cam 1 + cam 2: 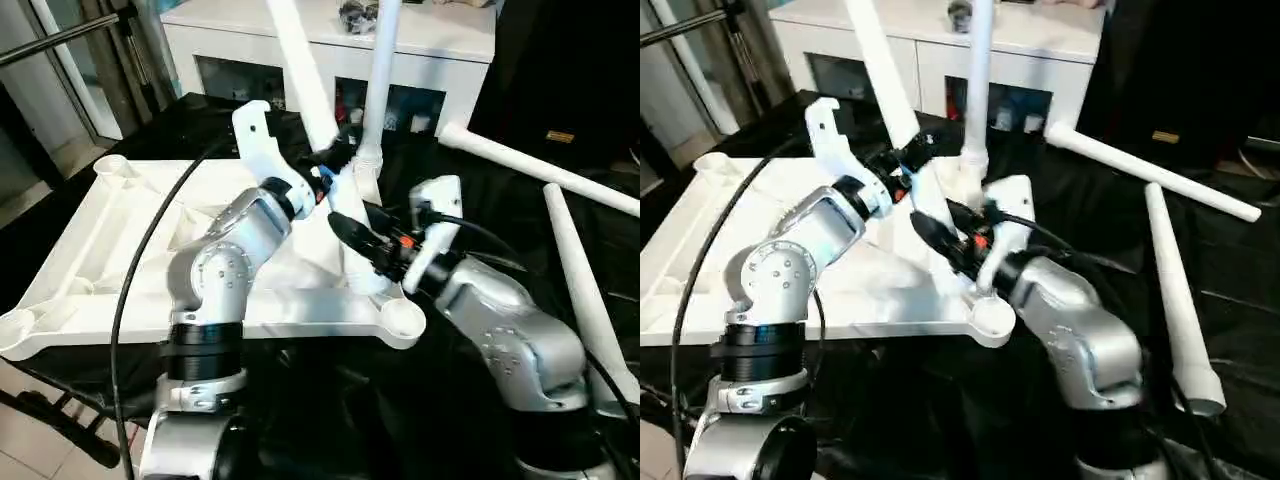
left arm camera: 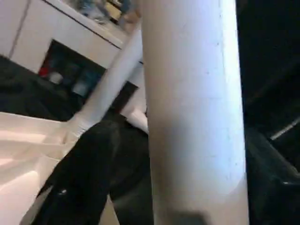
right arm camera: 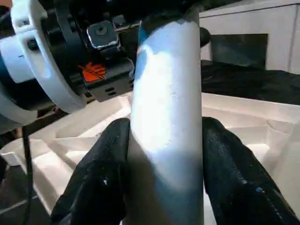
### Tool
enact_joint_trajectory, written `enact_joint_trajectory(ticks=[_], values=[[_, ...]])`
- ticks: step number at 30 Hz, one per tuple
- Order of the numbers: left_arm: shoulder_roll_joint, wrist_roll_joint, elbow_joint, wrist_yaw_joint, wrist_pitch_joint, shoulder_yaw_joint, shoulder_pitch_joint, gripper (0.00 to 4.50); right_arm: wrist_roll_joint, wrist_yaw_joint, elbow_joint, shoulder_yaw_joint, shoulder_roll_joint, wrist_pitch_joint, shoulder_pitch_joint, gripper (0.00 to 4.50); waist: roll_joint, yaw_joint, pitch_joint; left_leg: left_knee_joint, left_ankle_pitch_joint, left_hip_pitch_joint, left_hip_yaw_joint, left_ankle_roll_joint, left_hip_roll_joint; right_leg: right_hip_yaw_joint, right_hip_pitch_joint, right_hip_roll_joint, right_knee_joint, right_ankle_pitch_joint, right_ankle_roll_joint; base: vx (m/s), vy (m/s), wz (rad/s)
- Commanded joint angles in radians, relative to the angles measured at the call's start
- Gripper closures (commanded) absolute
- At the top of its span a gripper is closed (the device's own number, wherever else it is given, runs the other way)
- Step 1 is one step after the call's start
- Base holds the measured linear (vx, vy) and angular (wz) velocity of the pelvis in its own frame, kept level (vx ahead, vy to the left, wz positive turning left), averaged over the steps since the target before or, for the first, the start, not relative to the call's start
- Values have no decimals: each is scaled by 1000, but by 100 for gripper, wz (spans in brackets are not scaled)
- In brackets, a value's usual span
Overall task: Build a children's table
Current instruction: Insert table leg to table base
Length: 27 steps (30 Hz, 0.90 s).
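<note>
White tabletop (image 1: pixel 120 270) lying upside down on the black surface (image 1: pixel 1200 300), right tool (image 3: pixel 164 154) squeezing a leaning leg (image 1: pixel 300 80), left tool (image 1: pixel 335 165) open around it higher up, another leg (image 1: pixel 380 70) standing at 12 o'clock, two legs (image 1: pixel 1175 290) lying at 3 o'clock

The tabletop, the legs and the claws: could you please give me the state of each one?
Tabletop: upside down, ribs up, on the black cloth.
Upright leg: standing in a far corner socket.
Held leg: tilted, lower end over the tabletop, not socketed.
Two loose legs: lying on the cloth.
Right claw: closed on the held leg.
Left claw: at the held leg, grip unclear.
</note>
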Motion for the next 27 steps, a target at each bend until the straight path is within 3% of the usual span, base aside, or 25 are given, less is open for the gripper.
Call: enact_joint_trajectory(ticks=[1,9,10,11,14,15,16,21,22,23,25,27], values=[[-11,21,-7,30,0,-1,-7,113,-13,-15,-9,9,8,-30,-15,262,-10,2,-74,-58,-90,6,0,28,9,33,65,-32,-61,-107,-154,0,0,0],[-15,13,-5,36,-9,-6,-3,178,-33,-29,-2,17,17,-55,-22,263,-5,1,-72,-59,-126,8,1,25,8,33,66,-32,-66,-141,-155,0,0,0],[-12,8,-7,18,-10,-12,-3,192,-35,-30,-6,17,16,-55,-21,263,2,2,-72,-60,-133,9,-1,21,9,32,65,-33,-66,-152,-152,0,0,0],[-11,3,-8,6,-10,-16,-3,203,-35,-31,-7,17,15,-55,-21,263,-3,0,-73,-59,-133,8,0,20,8,32,66,-32,-67,-147,-148,0,0,0],[3,-9,-22,-54,-13,-41,1,210,-29,-26,-16,21,10,-35,-24,263,-2,2,-73,-59,-127,9,-1,20,8,33,65,-32,-66,-144,-148,0,0,0],[17,-17,-31,-95,-16,-59,3,233,-3,-12,-23,13,6,-3,-25,207,-2,1,-74,-59,-125,9,-1,19,9,33,66,-32,-64,-132,-153,0,0,0],[19,-19,-32,-103,-16,-61,3,244,0,-9,-25,12,4,1,-25,193,1,0,-74,-59,-126,10,-1,22,9,33,66,-31,-64,-126,-154,0,0,0],[101,-82,-58,-294,24,-99,2,261,104,71,-40,-48,-82,134,-45,162,3,1,-76,-57,-109,13,-1,28,8,33,68,-29,-55,-86,-176,0,0,0],[119,-96,-62,-337,33,-101,-2,264,130,99,-38,-63,-107,157,-52,151,-3,0,-75,-56,-108,12,1,30,9,33,69,-29,-55,-82,-185,0,0,0],[122,-100,-62,-344,36,-101,-4,264,136,104,-37,-66,-112,163,-54,147,-2,1,-76,-55,-107,13,1,31,7,33,70,-29,-54,-82,-189,0,0,0],[155,-143,-61,-425,64,-95,-20,264,227,178,-39,-102,-167,241,-72,147,-9,2,-74,-54,-109,13,4,42,8,35,70,-31,-56,-108,-195,0,0,0],[179,-153,-54,-466,63,-94,-36,265,282,238,-51,-115,-206,276,-79,147,-7,4,-73,-52,-112,11,4,44,8,35,71,-33,-56,-130,-193,0,0,0]])
